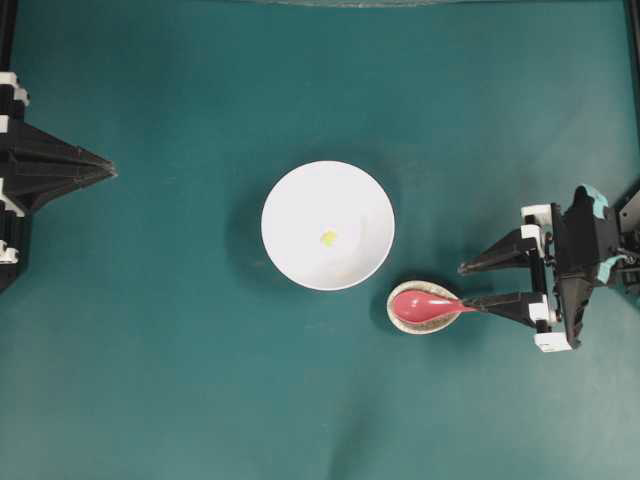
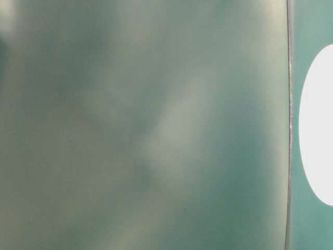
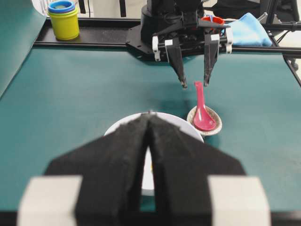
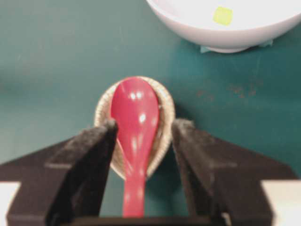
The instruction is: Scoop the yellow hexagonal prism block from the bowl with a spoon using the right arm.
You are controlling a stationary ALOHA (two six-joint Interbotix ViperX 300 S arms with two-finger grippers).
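The white bowl [image 1: 330,195] stands mid-table with the tiny yellow hexagonal prism block [image 1: 327,238] on its floor; the right wrist view also shows that block [image 4: 222,15]. Just right of the bowl, the pink-red spoon [image 1: 420,303] lies scoop-up in a small speckled rest [image 1: 425,328], its handle pointing at the right arm. My right gripper [image 1: 466,286] is open. Its fingers straddle the spoon [image 4: 134,113] handle without touching it, the handle nearer one finger. My left gripper [image 1: 112,172] stays at the left edge, shut and empty, pointing toward the bowl [image 3: 186,126].
A stack of yellow and blue cups [image 3: 63,19] and a blue cloth [image 3: 247,30] sit beyond the table's far rail, on either side of the right arm's base. The table-level view is mostly a close blur, with a white shape [image 2: 320,125] at its right edge.
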